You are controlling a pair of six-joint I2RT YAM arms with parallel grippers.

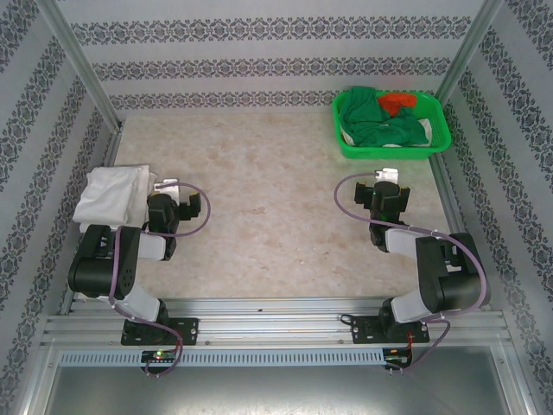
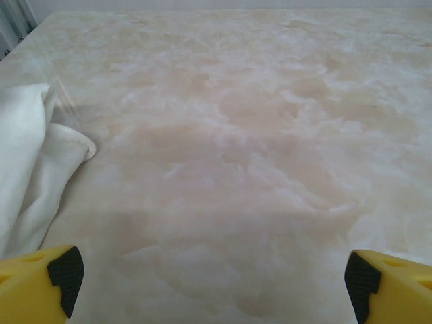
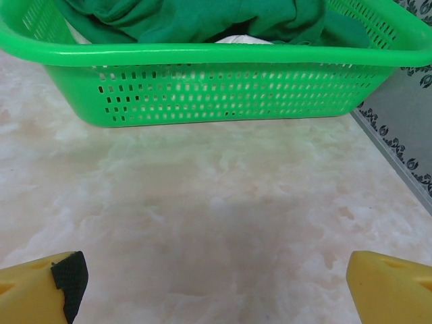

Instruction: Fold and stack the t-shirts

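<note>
A folded white t-shirt point(image 1: 111, 194) lies at the table's left edge, and its soft edge point(image 2: 27, 169) appears on the left of the left wrist view. My left gripper point(image 1: 168, 186) sits just right of it, open, with bare table between its yellow fingers point(image 2: 40, 283). My right gripper point(image 1: 389, 177) hangs open a little in front of the green basket point(image 1: 393, 152), nothing between its fingers point(image 3: 388, 287). A bit of white cloth point(image 3: 243, 39) peeks out from under green clothing in the basket.
The green plastic basket point(image 3: 223, 54) at the back right holds a crumpled green garment point(image 1: 389, 125) and something orange-red point(image 1: 397, 104). Metal frame posts and patterned walls close in the marble-look table point(image 1: 276, 225) on three sides.
</note>
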